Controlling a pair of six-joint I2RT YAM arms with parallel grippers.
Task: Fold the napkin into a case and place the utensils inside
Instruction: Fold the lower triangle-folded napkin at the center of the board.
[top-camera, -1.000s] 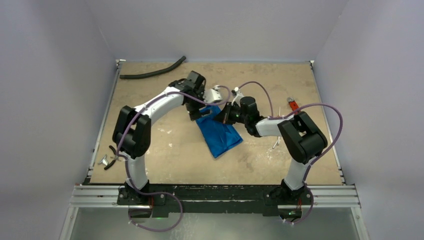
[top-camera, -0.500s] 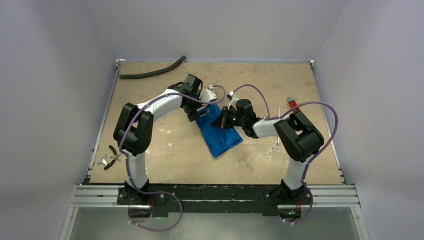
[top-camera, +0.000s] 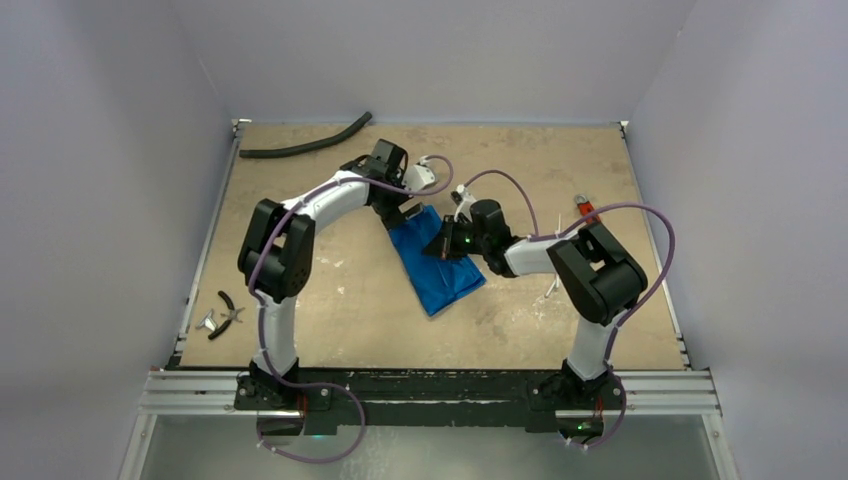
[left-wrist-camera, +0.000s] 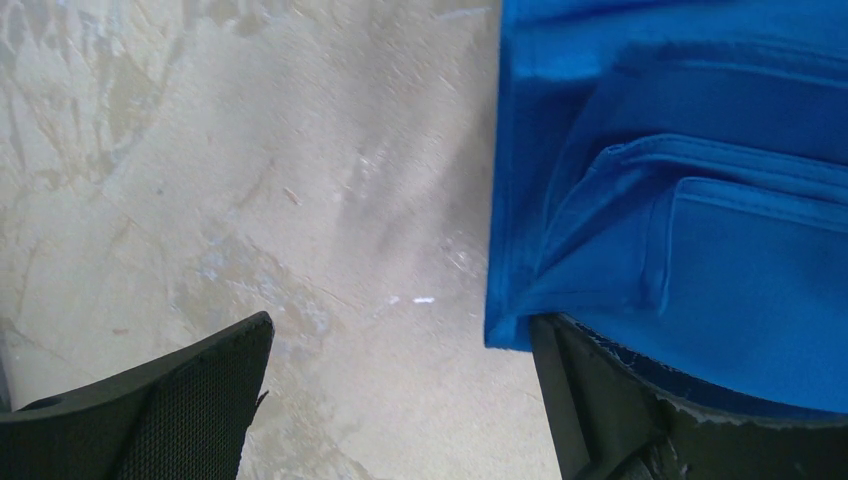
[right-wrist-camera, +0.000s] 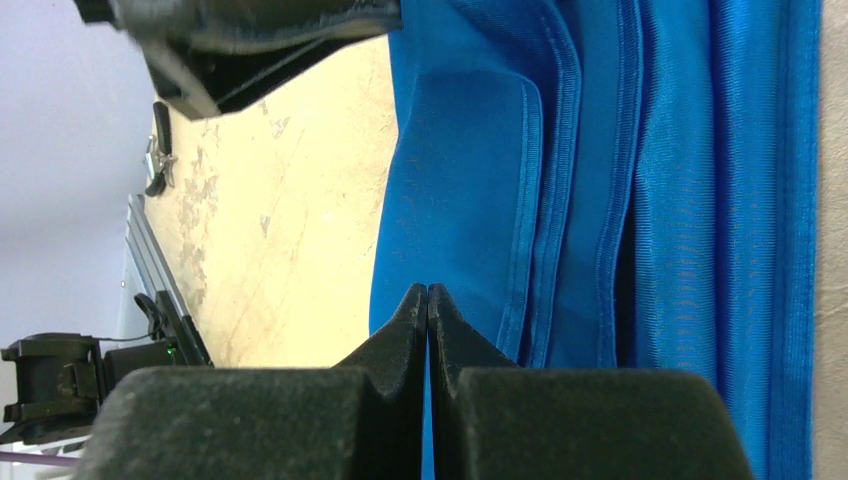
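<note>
Finding: the left jaws stand spread, one finger (left-wrist-camera: 170, 400) over bare worktop (left-wrist-camera: 300, 150), the other at the corner edge of the napkin (left-wrist-camera: 700, 250), gripping nothing. The right jaws are pressed together, tips on the folded layers; whether a layer is nipped cannot be told. The cloth's long axis runs away from both. Judgement: right arm is nearer the folds.

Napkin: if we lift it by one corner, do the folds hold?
Probably not: the napkin is thin cloth lying in soft, uneven layers, so a lifted corner would likely drape and the folds open. It looks light; a push may bunch it on the table rather than slide it whole. The stitched hems look slightly firmer to pinch.
</note>
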